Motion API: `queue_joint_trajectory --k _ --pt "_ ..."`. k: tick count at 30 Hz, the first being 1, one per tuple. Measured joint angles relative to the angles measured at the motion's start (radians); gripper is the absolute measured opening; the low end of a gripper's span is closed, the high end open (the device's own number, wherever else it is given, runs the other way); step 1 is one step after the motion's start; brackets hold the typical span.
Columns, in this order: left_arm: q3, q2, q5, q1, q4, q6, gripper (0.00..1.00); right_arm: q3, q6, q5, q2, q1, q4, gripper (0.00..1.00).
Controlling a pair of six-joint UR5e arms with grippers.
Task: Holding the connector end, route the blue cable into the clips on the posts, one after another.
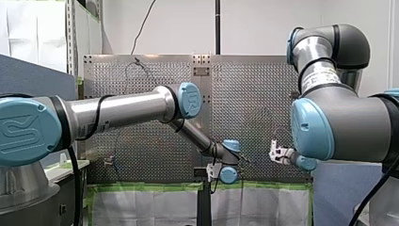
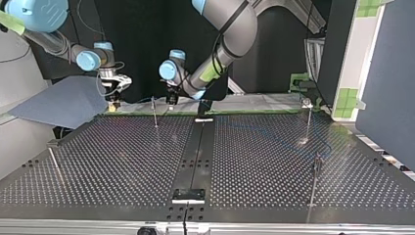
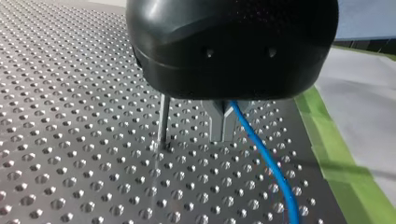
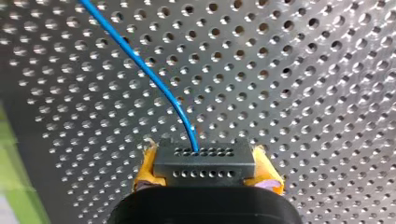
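Front view: both arms work low over the counter (image 1: 141, 84), close to its green tape (image 1: 263, 187) edge; finger detail is too small to read.
Top view: post (image 2: 154, 113) stands near that edge, with wide bare counter toward the camera.
Left wrist view: left gripper (image 3: 223, 134) closed around the blue cable (image 3: 275, 172), post just beside it.
Right wrist view: right gripper (image 4: 205, 175) clamps the connector (image 4: 204, 161) between yellow pads (image 4: 268, 177).
Risk: a taut cable may slip through the fingers or snag the post below its clip.
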State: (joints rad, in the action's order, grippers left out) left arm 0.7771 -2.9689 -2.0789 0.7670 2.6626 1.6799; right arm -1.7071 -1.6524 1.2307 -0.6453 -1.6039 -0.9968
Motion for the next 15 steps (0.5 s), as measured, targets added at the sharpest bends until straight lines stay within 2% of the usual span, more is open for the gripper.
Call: queue_joint_trajectory --k 6,11,15 --pt "0.0 0.0 0.0 0.013 0.003 0.003 0.0 -0.028 0.001 -0.038 0.0 0.026 -0.005 0.0" --pt "0.0 0.0 0.0 0.018 0.004 0.003 0.0 -0.045 0.002 -0.084 -0.001 0.051 -0.009 0.0" --pt "0.0 0.0 -0.001 0.018 0.005 0.003 0.0 -0.052 0.003 -0.107 -0.002 0.061 -0.009 0.0"
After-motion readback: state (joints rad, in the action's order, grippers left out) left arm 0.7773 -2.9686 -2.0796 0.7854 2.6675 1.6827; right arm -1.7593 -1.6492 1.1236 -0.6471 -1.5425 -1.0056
